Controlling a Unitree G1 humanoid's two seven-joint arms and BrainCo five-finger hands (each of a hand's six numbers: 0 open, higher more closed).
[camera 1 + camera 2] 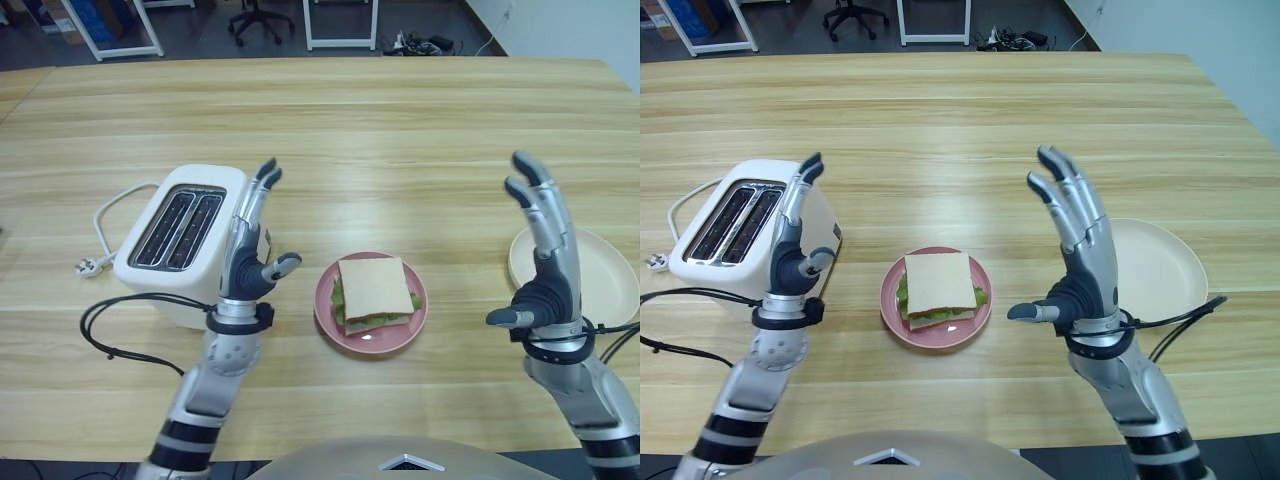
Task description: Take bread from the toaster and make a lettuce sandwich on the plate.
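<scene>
Left eye view: the sandwich (375, 290) lies on the plate (372, 346) at lower centre, right of my left hand (250, 255), whose fingers are spread and empty.

Right eye view: my right hand (1080, 270), fingers open and empty, stands right of it. I judge neither hand clearly nearer.

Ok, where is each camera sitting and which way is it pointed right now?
Left eye view: head camera, facing forward and down at the table; left hand and right hand show.
Right eye view: same head, slightly rightward, same aim, both hands too.
Shared: toaster, sandwich on pink plate, cream plate.
</scene>
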